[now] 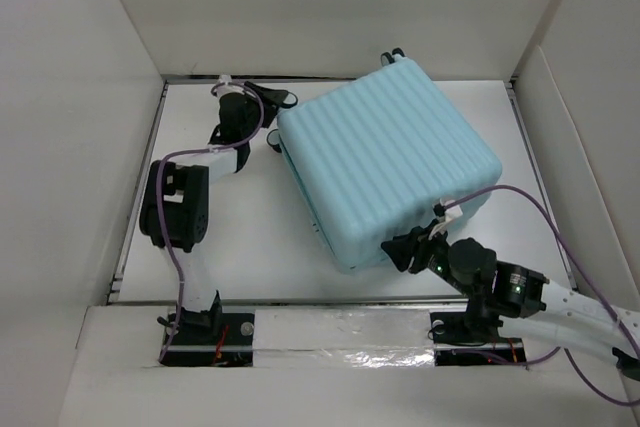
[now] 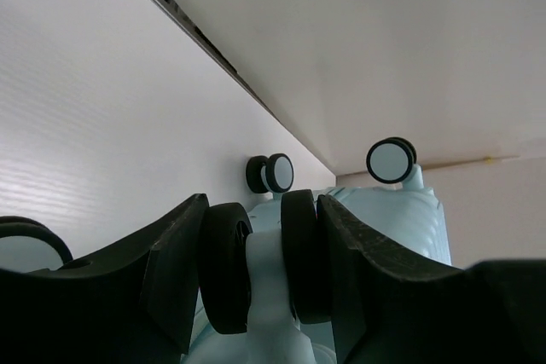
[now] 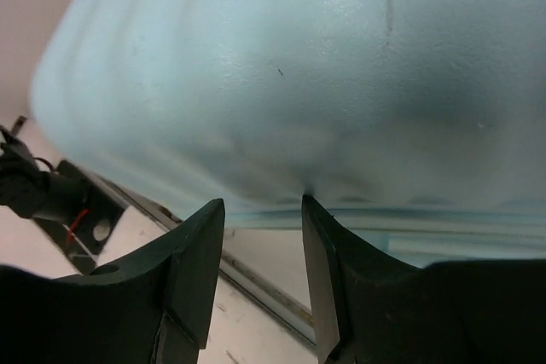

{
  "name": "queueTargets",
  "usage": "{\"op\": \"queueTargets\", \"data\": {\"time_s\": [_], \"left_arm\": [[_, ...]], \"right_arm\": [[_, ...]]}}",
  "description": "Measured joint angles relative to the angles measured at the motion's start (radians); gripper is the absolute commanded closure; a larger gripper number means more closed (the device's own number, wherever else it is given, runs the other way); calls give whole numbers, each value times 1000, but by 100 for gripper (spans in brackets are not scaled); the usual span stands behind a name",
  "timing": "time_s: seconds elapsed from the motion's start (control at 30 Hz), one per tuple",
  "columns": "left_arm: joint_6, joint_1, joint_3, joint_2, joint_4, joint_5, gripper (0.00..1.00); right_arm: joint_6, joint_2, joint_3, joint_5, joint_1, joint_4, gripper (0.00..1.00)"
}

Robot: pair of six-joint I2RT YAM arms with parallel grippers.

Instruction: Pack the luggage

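The luggage (image 1: 385,162) is a pale aqua ribbed hard-shell suitcase, lying closed and flat on the white table, turned at an angle. My left gripper (image 1: 278,99) is at its far left corner. In the left wrist view the left gripper (image 2: 264,253) is shut on a black double caster wheel (image 2: 223,266) and its aqua stem. Two more casters (image 2: 271,173) (image 2: 391,160) show further along the back wall. My right gripper (image 1: 405,247) is at the suitcase's near corner. In the right wrist view it (image 3: 263,204) is open and empty, one fingertip (image 3: 311,210) touching the shell's (image 3: 299,66) lower edge.
White walls enclose the table (image 1: 240,237) on the left, back and right; the suitcase's far corner is close to the back wall (image 1: 330,7). A taped strip (image 1: 340,342) runs along the near edge between the arm bases. An arm mount (image 3: 60,198) shows at the left of the right wrist view.
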Motion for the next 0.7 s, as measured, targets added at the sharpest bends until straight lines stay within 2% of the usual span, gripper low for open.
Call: {"op": "queueTargets", "data": {"time_s": [0.1, 0.23, 0.43, 0.57, 0.6, 0.63, 0.67, 0.7], "left_arm": [[4, 34, -150, -131, 31, -39, 100], [27, 73, -266, -284, 19, -106, 100], [76, 118, -304, -492, -50, -204, 100], [94, 117, -294, -575, -65, -218, 100], [96, 117, -293, -583, -74, -218, 100], [97, 117, -292, -587, -84, -219, 100], [98, 117, -292, -588, -98, -224, 100], [101, 117, -293, -589, -115, -230, 100]], "right_arm": [[-32, 10, 0, -45, -69, -40, 52], [-150, 60, 11, -188, -253, -39, 51], [-320, 238, 89, -441, -587, 14, 37], [-386, 312, 142, -552, -697, 21, 36], [-394, 303, 141, -560, -699, 26, 40], [-396, 281, 134, -569, -694, 29, 48], [-390, 246, 117, -574, -684, 37, 72], [-380, 198, 97, -584, -666, 56, 81]]}}
